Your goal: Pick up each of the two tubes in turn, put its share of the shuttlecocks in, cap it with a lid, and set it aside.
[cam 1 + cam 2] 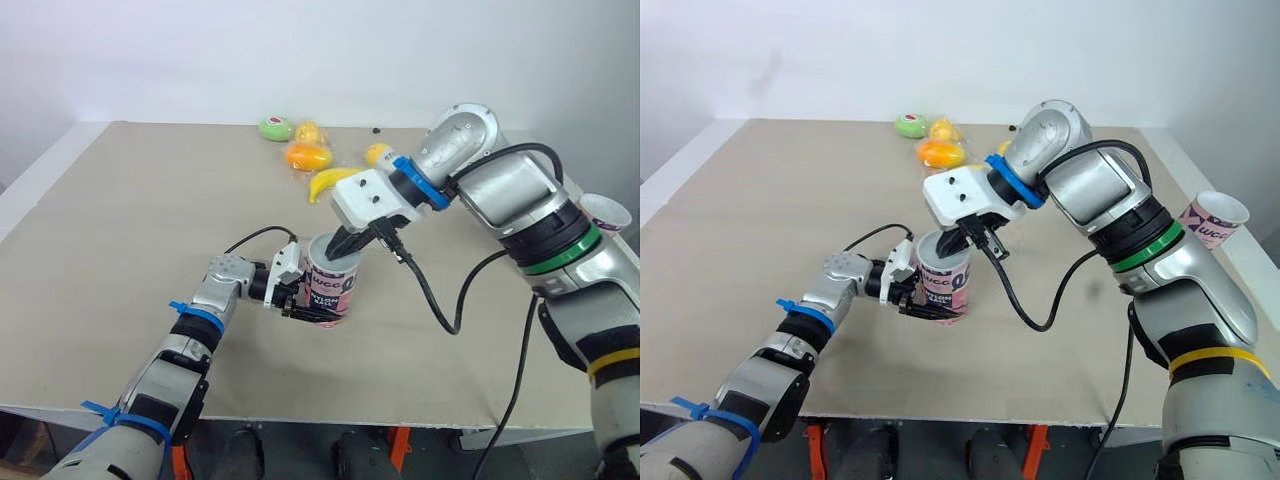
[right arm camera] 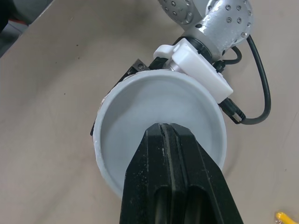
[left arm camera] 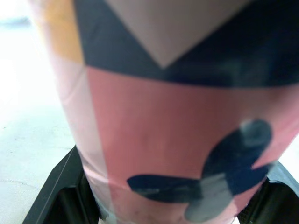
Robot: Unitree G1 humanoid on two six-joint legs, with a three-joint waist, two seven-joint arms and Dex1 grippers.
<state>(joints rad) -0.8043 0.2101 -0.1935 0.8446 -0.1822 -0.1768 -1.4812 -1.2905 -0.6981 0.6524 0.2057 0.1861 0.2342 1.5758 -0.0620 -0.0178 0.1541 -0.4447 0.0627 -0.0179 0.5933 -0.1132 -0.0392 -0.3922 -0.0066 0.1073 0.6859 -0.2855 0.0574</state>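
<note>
We should hold the tube (image 1: 337, 288) upright and steady on the counter (image 1: 120, 250) and work straight down through its mouth. Our left hand (image 1: 312, 308) pinches the tube's lower wall. Our right hand (image 2: 169, 128), fingers pressed together with nothing visibly between them, sits at the mouth.

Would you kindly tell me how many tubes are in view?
2: the pink tube held by the left hand near the middle of the table, and a second tube by its right edge.
</note>
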